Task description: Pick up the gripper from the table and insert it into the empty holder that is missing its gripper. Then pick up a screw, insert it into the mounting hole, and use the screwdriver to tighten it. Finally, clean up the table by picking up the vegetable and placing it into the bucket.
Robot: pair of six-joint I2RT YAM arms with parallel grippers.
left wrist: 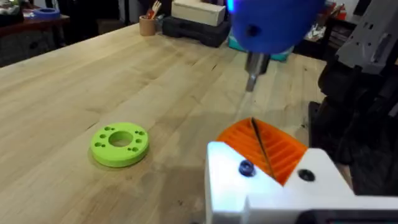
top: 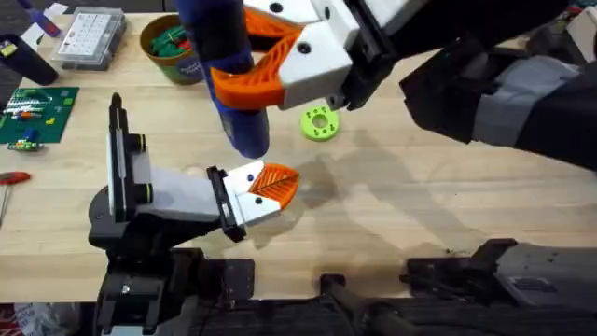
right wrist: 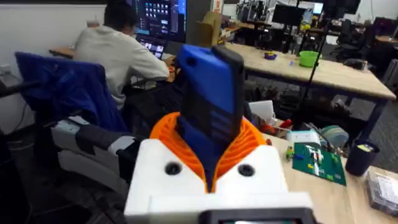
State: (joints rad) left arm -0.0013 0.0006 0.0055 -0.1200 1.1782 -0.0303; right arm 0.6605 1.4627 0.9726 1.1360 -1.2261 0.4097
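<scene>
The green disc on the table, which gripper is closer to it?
Left. The right gripper, holding the screwdriver, hangs high above the table, farther from the green disc; the left gripper sits lower over the table, nearer to it.

Right claw [right wrist: 211,165] clamped on the screwdriver [right wrist: 211,106]: blue body held upright between the orange ribbed pads [right wrist: 249,140], top end clear above them. Green circuit board [right wrist: 317,163] lies flat on the tabletop [right wrist: 292,186] beside the claw.

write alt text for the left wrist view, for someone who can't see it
A thick blue cylindrical power screwdriver hangs tip-down over the left gripper's white fingers with orange ribbed pads. A flat bright-green round disc with holes lies apart from them on the light wooden table.
</scene>
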